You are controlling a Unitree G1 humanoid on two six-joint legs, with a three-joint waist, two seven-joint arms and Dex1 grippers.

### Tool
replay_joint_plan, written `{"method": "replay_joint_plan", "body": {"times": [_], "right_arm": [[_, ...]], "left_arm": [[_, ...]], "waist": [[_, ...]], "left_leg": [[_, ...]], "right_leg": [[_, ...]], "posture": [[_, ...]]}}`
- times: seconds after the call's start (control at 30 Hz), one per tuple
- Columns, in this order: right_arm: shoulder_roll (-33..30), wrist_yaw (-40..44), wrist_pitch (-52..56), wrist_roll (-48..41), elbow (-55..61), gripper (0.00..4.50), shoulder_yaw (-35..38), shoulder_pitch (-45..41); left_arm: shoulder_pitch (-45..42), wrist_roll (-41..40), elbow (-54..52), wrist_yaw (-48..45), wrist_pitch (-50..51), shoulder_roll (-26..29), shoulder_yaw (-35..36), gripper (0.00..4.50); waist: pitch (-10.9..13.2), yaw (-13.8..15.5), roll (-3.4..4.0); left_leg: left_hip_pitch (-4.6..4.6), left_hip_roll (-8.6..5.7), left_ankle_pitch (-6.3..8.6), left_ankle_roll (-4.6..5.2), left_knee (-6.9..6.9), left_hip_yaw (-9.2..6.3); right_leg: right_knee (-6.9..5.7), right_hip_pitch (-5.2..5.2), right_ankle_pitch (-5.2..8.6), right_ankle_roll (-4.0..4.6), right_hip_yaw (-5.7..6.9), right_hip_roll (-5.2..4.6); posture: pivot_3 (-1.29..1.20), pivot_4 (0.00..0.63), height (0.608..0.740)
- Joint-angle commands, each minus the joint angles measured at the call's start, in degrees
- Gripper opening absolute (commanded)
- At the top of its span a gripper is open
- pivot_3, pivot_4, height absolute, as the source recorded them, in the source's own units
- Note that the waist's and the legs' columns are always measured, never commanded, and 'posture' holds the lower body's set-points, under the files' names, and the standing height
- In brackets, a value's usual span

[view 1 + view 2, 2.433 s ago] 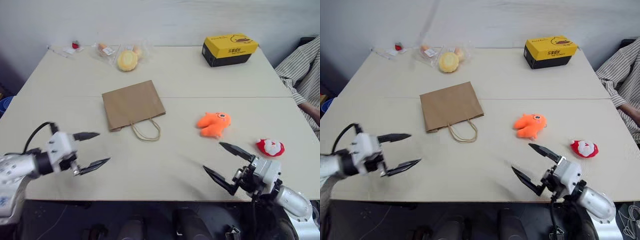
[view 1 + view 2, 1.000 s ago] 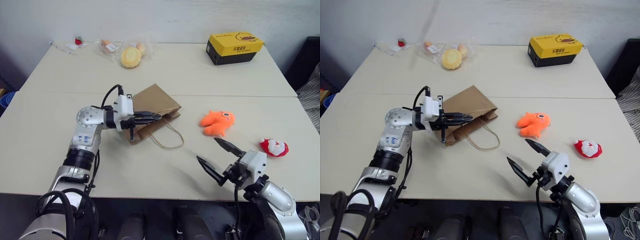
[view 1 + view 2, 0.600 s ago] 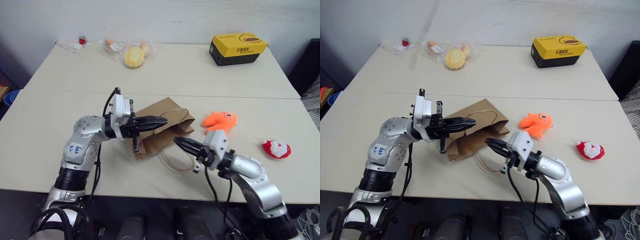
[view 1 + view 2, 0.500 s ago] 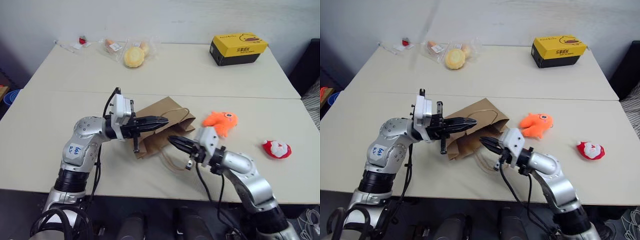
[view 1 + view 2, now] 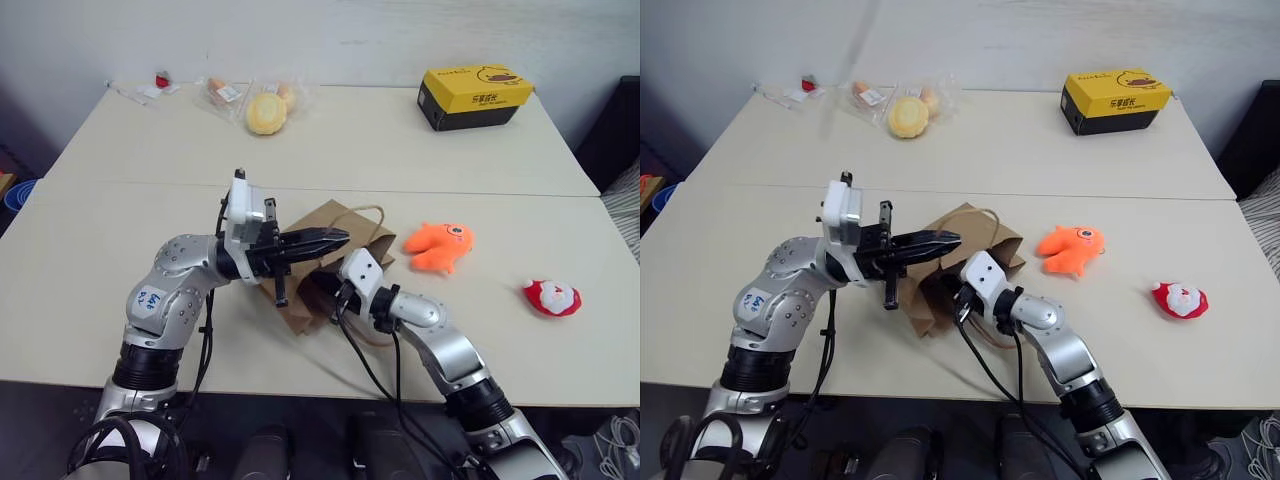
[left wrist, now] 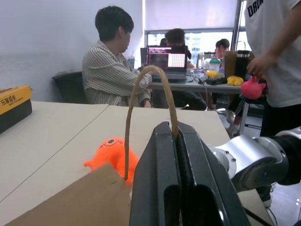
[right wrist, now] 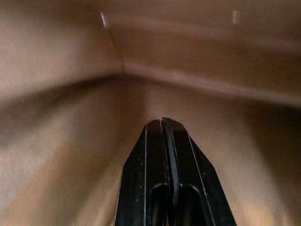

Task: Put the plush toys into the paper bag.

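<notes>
L gripper clamped on paper bag handle; R gripper pressed together, empty, inside bag mouth; orange fish toy & red-white toy on table; risk: R tears/collapses bag, handle slips

Yellow-black box far right on bench. Wrapped yellow bun, small packets far left. Seated person beyond bench.

The brown paper bag lies tilted, mouth lifted open. The orange fish plush and red-and-white plush lie outside it.
</notes>
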State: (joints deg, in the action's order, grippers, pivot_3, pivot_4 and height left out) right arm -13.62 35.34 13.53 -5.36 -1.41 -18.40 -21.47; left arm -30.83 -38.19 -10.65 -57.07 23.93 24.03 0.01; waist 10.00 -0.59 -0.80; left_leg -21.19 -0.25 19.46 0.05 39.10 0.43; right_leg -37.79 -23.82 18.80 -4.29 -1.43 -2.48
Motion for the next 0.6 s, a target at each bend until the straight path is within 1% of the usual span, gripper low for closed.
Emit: {"method": "replay_joint_plan", "body": {"times": [0.03,0.17,0.3,0.43,0.5,0.57,0.6], "right_arm": [[-0.4,-0.2,-1.5,1.8,-1.0,0.04,-0.4,0.7],[-0.9,-0.3,-2.2,3.0,-1.4,0.04,0.1,2.0],[-1.1,-0.2,-2.5,3.1,-1.1,0.04,0.2,2.8],[-0.1,1.2,-6.1,0.7,0.0,0.04,1.5,3.4],[0.7,2.7,-8.4,-1.9,1.4,0.04,2.6,3.7],[0.9,4.4,-7.4,-5.4,4.2,0.04,4.0,4.3],[0.5,5.9,-5.9,-7.3,5.9,0.2,4.3,4.6]], "left_arm": [[-3.1,-4.1,-1.0,1.8,1.1,0.1,4.5,0.0],[-5.4,-7.3,0.5,3.8,3.2,0.3,8.4,0.0],[-5.4,-8.6,0.7,4.6,4.4,0.3,9.9,0.0],[-4.0,-8.6,-0.6,4.0,5.5,0.5,8.6,0.0],[-3.3,-7.8,-1.3,3.9,5.3,0.2,7.3,0.0],[-2.7,-7.1,-1.6,4.1,4.9,-0.4,6.4,0.0],[-2.5,-7.0,-1.6,4.3,4.8,-0.6,6.1,0.0]], "waist": [[0.0,-0.1,0.0],[0.0,-0.2,0.0],[0.0,-0.4,0.0],[0.0,-0.4,0.0],[0.0,-0.5,0.0],[0.0,-0.6,0.01],[0.0,-0.7,0.01]], "left_leg": [[0.0,0.0,0.0,0.0,0.0,-0.01],[0.02,0.0,0.0,-0.01,0.0,-0.03],[0.03,0.0,0.0,-0.02,-0.01,-0.05],[0.03,0.0,0.0,-0.03,-0.01,-0.07],[0.02,0.0,0.0,-0.03,-0.01,-0.07],[0.01,0.0,0.01,-0.04,-0.02,-0.08],[0.0,0.0,0.01,-0.04,-0.02,-0.08]], "right_leg": [[0.0,0.0,0.0,0.0,0.01,0.0],[0.01,0.02,0.0,0.0,0.04,0.0],[0.0,0.06,0.0,0.0,0.07,0.0],[0.03,0.07,0.0,0.0,0.09,-0.01],[0.03,0.07,0.0,0.0,0.09,-0.01],[0.03,0.06,0.0,-0.01,0.09,-0.01],[0.03,0.06,0.0,-0.01,0.1,-0.01]], "posture": [[0.0,0.15,0.74],[0.0,0.15,0.74],[0.0,0.15,0.74],[0.0,0.15,0.74],[0.0,0.15,0.74],[0.0,0.15,0.74],[0.0,0.15,0.74]]}}
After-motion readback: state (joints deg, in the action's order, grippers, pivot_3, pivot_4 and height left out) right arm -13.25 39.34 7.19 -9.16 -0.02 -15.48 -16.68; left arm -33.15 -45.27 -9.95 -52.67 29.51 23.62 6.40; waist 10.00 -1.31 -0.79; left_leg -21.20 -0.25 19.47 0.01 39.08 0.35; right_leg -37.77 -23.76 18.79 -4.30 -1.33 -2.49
